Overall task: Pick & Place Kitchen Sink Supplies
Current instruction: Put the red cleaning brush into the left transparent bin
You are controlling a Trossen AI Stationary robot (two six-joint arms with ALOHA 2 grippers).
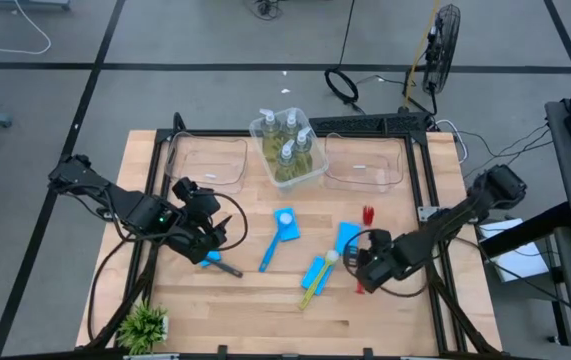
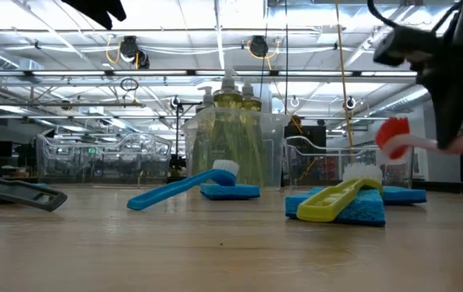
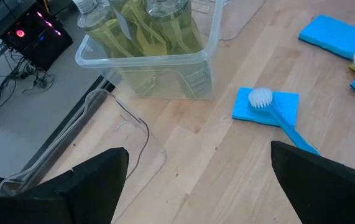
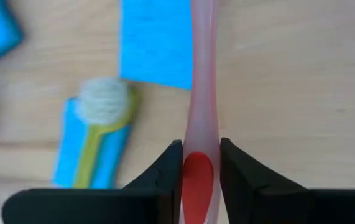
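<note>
Yellowish soap bottles [image 1: 287, 145] already stood binned, while sponges [image 1: 287, 224] and brushes lay loose; right gripper [image 4: 201, 163] pinched the red brush [image 4: 202, 93], left gripper [image 3: 196, 186] gaped empty.

No readable text, labels, brands or nos. anywhere; bottle labels too small to make out.

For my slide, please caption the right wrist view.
Right gripper shut on the red dish brush above blue sponges.
</note>
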